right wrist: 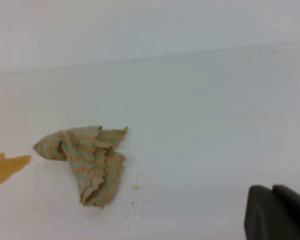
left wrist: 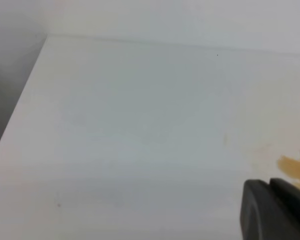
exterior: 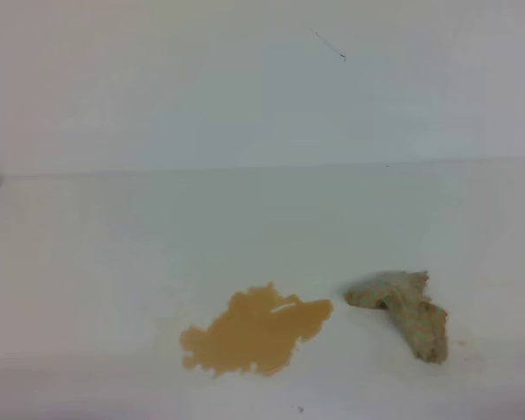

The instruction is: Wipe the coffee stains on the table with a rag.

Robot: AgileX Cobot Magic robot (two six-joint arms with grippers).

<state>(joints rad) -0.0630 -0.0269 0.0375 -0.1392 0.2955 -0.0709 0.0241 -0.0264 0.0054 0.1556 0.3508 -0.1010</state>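
On the plain white smooth table [exterior: 114, 254], the glossy tan-brown coffee stains [exterior: 255, 332] form one ragged blotch, and the crumpled beige-tan rag [exterior: 402, 308] lies just to the right of that blotch, apart from it and untouched. Neither arm shows in the high view. The right gripper [right wrist: 276, 212], a dark shape at the corner of its wrist view, well to the right of the rag, has its fingers closed on nothing; the left gripper [left wrist: 276, 207] sits near the blotch's left edge, and I cannot tell how its fingers stand. Risk: a closed gripper would push the rag instead of grasping it, or a low pass could smear liquid. No containers are visible.
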